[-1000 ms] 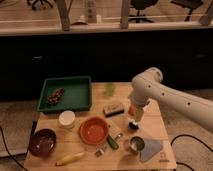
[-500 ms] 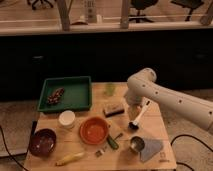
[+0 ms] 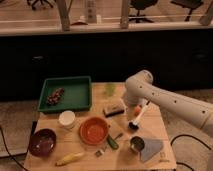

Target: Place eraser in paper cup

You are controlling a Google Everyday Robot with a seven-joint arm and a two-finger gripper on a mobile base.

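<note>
The eraser [image 3: 114,108], a small tan-topped block on a dark base, lies on the wooden table [image 3: 50,155] just right of its middle. The white paper cup [image 3: 67,119] stands upright to the left, between the green tray and the orange bowl, and looks empty. My gripper [image 3: 129,105] hangs down from the white arm [image 3: 165,102], which reaches in from the right. It is low over the table, just right of the eraser and far from the cup.
A green tray [image 3: 75,95] holding small brown items sits at the back left. Also there: an orange bowl [image 3: 94,130], dark bowl [image 3: 42,141], banana [image 3: 70,158], translucent green cup [image 3: 110,89], white-handled brush [image 3: 138,117], metal cup [image 3: 136,144] and blue-grey pad [image 3: 152,149].
The arm has swung a little to the left, bringing my gripper closer to the eraser. The objects on the table have not moved.
</note>
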